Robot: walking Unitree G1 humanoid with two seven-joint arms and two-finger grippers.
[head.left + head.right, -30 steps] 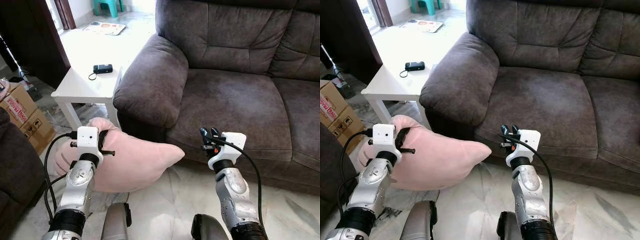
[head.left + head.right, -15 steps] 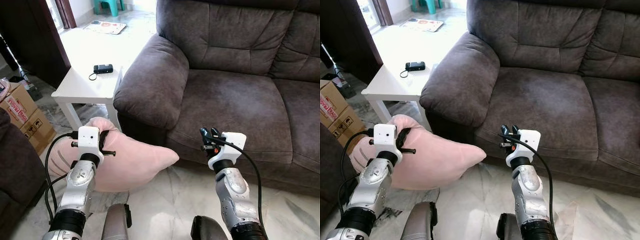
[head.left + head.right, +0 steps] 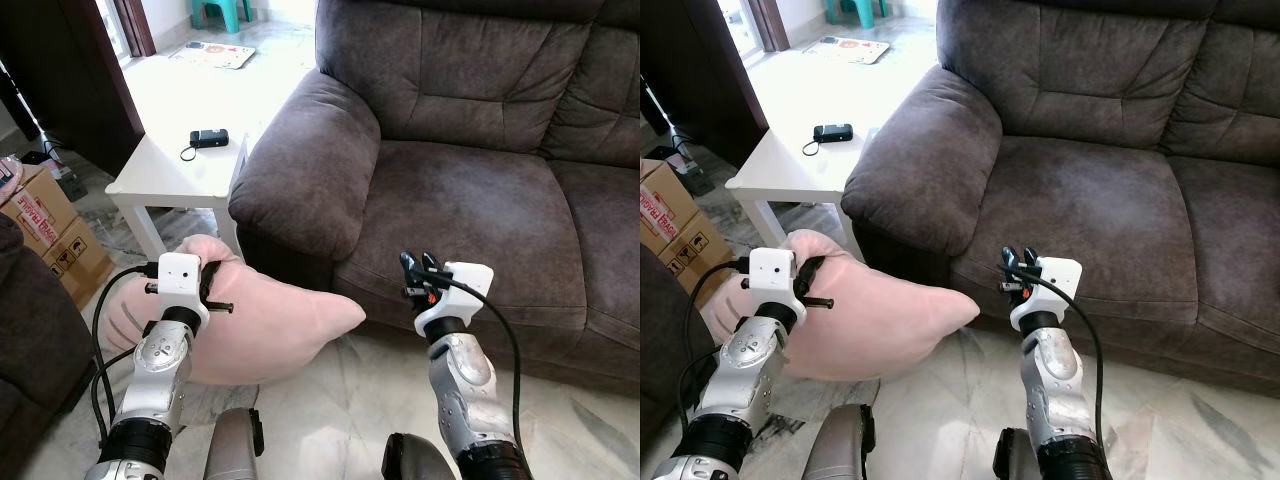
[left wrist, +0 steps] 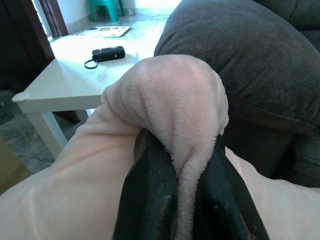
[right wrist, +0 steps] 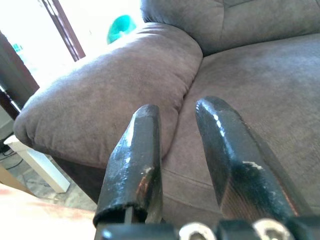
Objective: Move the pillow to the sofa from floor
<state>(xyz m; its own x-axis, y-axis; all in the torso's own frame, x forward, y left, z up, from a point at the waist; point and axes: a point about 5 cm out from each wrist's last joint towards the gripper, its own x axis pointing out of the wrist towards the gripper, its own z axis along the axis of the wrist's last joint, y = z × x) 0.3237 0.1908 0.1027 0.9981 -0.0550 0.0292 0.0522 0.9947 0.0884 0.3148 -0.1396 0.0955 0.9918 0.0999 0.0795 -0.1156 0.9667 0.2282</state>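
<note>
Pillow (image 3: 262, 325) in pink plush is hanging off the floor at the robot's left, gripped along its upper edge and sitting low beside the front of the sofa (image 3: 470, 190). Left gripper (image 4: 176, 172) is clamping a thick fold of that fabric, and the wrist view is showing both black fingers (image 4: 150, 195) pressing in on either side of the bunched plush, so this is a firm pinch on the pillow. One pointed corner of the pillow is reaching toward the sofa's base, just under the rounded armrest (image 3: 305, 165), while the rest of it is bulging out behind the left arm. Right gripper (image 3: 418, 268) is hovering in front of the seat cushion's front edge, holding nothing, its two fingers (image 5: 135, 155) standing slightly parted with a narrow gap between them, and the wrist camera is looking past them at the armrest and the seat. Behind the pillow, a white side table (image 3: 160, 175) is standing just beside the armrest, and a small black device (image 3: 208, 138) with a loop strap is lying on top of it. Further left, a cardboard box (image 3: 42, 225) with red print is resting on the floor, well apart from the sofa. Pale marbled floor (image 3: 345, 410) is showing between the two arms.
</note>
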